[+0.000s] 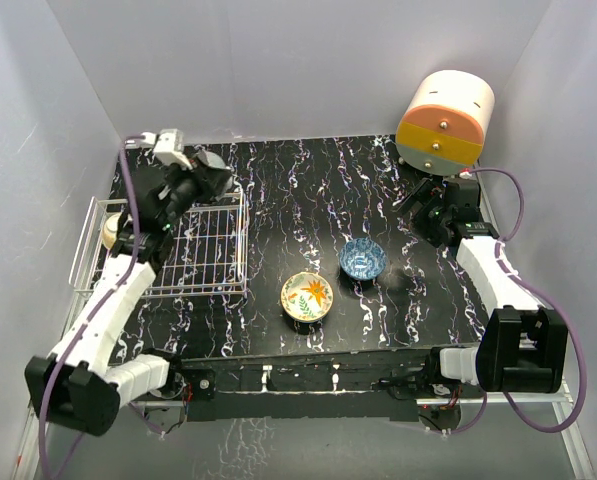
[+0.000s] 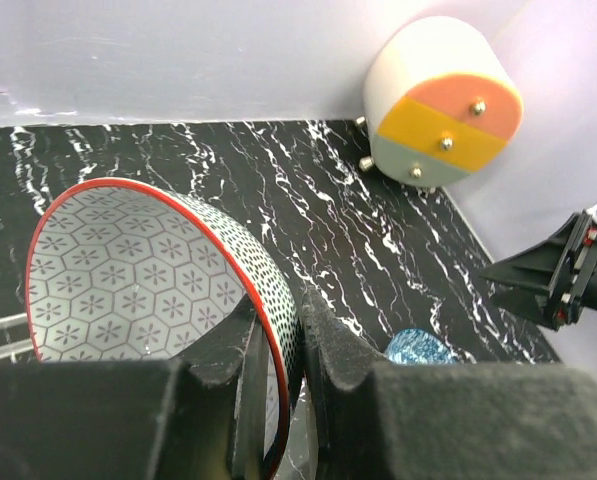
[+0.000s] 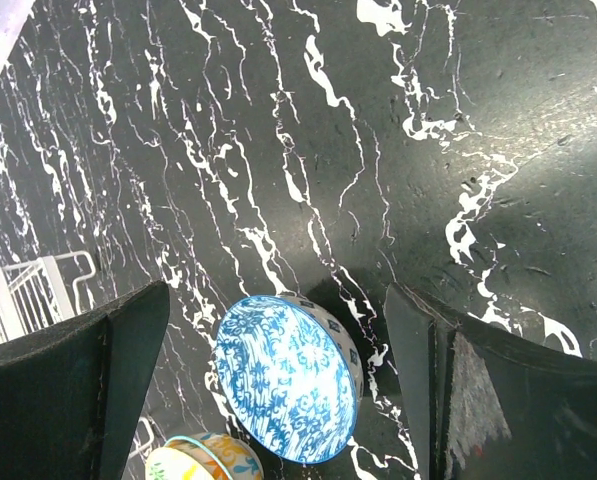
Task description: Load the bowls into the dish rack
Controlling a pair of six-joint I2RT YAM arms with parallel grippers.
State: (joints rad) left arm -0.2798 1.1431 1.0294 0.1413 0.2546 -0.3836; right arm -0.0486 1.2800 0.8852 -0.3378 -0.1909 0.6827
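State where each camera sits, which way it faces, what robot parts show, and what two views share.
Top external: above, behind both arms, looking down on table, dish rack.
Left wrist: faces across to the drawer unit; left gripper pinches a hexagon-patterned bowl.
Right wrist: faces down; open right gripper frames the blue bowl.
Both wrist views show the blue bowl.

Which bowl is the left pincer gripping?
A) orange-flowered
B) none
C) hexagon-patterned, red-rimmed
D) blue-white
C: the left pincer is clamped on the rim of the hexagon-patterned bowl; the blue-white bowl and flowered bowl sit loose on the table.
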